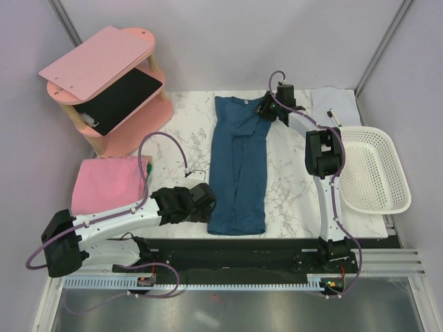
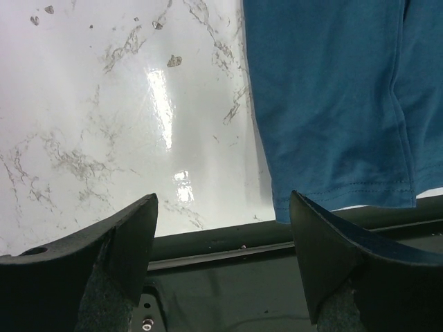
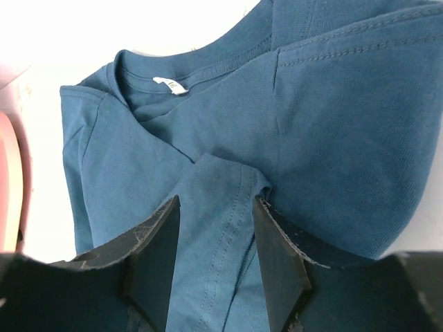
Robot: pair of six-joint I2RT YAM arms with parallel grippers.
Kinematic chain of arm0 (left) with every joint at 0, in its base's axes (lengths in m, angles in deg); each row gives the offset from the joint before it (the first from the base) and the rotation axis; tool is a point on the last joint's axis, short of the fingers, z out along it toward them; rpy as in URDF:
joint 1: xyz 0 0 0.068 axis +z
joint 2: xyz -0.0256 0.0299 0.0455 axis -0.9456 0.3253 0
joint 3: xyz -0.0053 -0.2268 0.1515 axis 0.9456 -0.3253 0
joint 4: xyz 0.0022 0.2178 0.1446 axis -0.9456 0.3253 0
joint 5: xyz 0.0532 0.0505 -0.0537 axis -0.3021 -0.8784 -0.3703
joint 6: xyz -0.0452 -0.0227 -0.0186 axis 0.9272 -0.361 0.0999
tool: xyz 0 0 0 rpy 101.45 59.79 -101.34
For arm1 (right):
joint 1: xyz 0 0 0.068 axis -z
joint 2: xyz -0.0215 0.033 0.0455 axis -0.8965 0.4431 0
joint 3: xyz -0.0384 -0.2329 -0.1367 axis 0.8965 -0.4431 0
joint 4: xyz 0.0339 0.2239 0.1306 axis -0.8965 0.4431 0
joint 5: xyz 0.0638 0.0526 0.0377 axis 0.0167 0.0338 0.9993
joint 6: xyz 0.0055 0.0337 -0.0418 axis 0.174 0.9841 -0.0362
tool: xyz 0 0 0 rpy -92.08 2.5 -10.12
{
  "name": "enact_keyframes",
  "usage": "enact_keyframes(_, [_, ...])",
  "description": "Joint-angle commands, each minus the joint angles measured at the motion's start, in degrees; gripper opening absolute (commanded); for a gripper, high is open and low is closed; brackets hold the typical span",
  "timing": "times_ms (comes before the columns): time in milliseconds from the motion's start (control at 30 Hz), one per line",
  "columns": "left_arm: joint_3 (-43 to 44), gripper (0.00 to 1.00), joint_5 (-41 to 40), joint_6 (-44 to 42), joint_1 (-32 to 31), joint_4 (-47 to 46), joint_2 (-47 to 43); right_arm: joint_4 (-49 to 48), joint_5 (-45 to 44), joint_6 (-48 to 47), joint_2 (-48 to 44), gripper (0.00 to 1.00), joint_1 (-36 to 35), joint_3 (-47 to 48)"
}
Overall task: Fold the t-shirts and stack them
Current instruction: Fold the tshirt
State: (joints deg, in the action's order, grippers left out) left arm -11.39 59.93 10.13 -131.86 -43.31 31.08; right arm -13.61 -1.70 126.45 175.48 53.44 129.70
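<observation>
A dark teal-blue t-shirt point(image 1: 239, 166) lies in a long narrow fold down the middle of the marble table, collar at the far end. A pink t-shirt point(image 1: 107, 183) sits folded at the left edge. My left gripper point(image 1: 206, 204) hovers open over the table's near edge, just left of the teal shirt's bottom hem corner point(image 2: 332, 194), with nothing between its fingers point(image 2: 131, 228). My right gripper point(image 1: 266, 111) is down at the shirt's far right shoulder. It is open, its jaws standing either side of a folded sleeve strip point(image 3: 221, 207) below the collar point(image 3: 173, 76).
A pink wooden shelf point(image 1: 111, 83) stands at the far left with a black slab on its lower level. A white mesh basket point(image 1: 374, 169) sits at the right. A small white cloth with a pen point(image 1: 336, 104) lies behind it. A black rail point(image 2: 242, 238) runs along the near edge.
</observation>
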Motion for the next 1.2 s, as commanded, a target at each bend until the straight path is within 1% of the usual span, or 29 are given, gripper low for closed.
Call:
enact_keyframes(0, [0.2, 0.83, -1.5, 0.1, 0.0, -2.3, 1.1, 0.9, -3.1, -2.6, -2.0, 0.55, 0.0, -1.3])
enact_keyframes(367, [0.6, 0.83, -0.7, -0.2, 0.0, -4.2, 3.6, 0.8, -5.2, -4.1, -4.4, 0.56, 0.4, -2.8])
enact_keyframes(600, [0.8, 0.83, -0.5, -0.7, -0.1, -4.7, 4.8, 1.3, -4.2, -3.5, -1.6, 0.54, 0.4, -0.4])
enact_keyframes(633, [0.9, 0.83, -0.5, -0.8, 0.0, -4.8, 4.8, 1.4, -4.3, -3.4, -1.0, 0.52, 0.3, 0.2])
enact_keyframes(667, [0.9, 0.83, -0.5, -0.9, 0.0, -4.8, 5.0, 1.7, -3.9, -3.3, -0.4, 0.47, 0.4, 1.0])
enact_keyframes(700, [0.9, 0.83, -0.7, -0.9, 0.0, -4.9, 5.0, 2.5, -3.3, -3.3, 1.2, 0.35, 0.2, 3.0])
enact_keyframes(767, [0.9, 0.83, -0.8, -1.0, 0.0, -4.8, 5.0, 3.4, -2.9, -3.2, 2.7, 0.22, 0.1, 5.2])
enact_keyframes(800, [0.9, 0.83, -0.8, -1.0, 0.0, -4.9, 5.2, 3.9, -2.2, -3.1, 4.0, 0.09, 0.0, 6.9])
enact_keyframes(867, [1.0, 0.83, -0.8, -1.1, 0.0, -4.7, 5.3, 4.0, -1.7, -3.3, 4.7, 0.01, -0.5, 8.0])
enact_keyframes(967, [0.8, 0.83, -0.8, -0.9, 0.0, -4.7, 5.3, 3.3, -1.2, -4.7, 4.0, 0.0, -1.0, 7.9])
enact_keyframes(1167, [0.8, 0.82, -0.7, -0.9, 0.0, -4.9, 6.4, -1.3, -0.5, -5.7, -2.3, 0.0, -1.3, 3.2])
